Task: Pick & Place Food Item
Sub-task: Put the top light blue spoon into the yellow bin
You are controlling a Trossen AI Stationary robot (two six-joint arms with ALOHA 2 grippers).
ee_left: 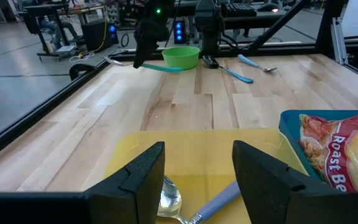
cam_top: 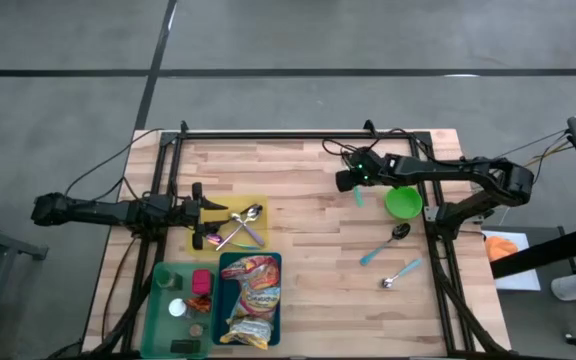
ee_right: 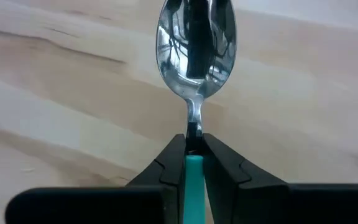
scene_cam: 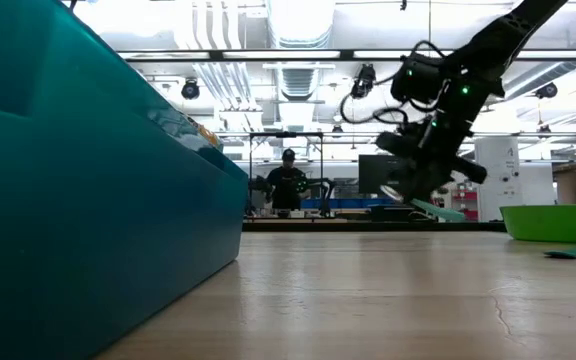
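Teal-handled spoon (ee_right: 196, 37) pinched in right gripper (ee_right: 194, 155) above table; thin neck grip, could swivel or slip. Left gripper (ee_left: 197, 171) spread over yellow tray (ee_left: 197, 146).

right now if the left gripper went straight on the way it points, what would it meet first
The left gripper, open over the yellow tray, points across bare table. That stretch looks free. The first thing on the line is probably the green bowl at the far side, though depth is hard to judge.

Teal-handled steel spoon (ee_right: 194, 59) held above table.
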